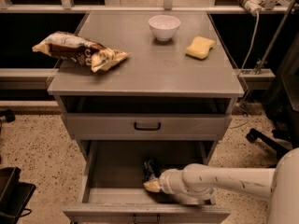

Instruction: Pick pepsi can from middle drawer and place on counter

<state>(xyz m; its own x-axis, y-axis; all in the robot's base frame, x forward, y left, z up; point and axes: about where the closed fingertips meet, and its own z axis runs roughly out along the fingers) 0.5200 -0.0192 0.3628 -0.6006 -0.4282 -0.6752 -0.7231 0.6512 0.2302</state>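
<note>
The middle drawer (110,174) is pulled out below the cabinet. The pepsi can (150,168), dark blue, lies in it near the middle. My white arm reaches in from the right along the drawer's front. My gripper (152,185) is inside the drawer, right at the can's near end. Whether it touches the can does not show. The counter (149,66) is the grey top above.
On the counter are a brown-and-yellow snack bag (79,52) at the left, a white bowl (164,27) at the back and a yellow sponge (200,47) at the right. A shut grey drawer front (146,125) sits above the open drawer. A chair base (266,141) stands on the floor to the right.
</note>
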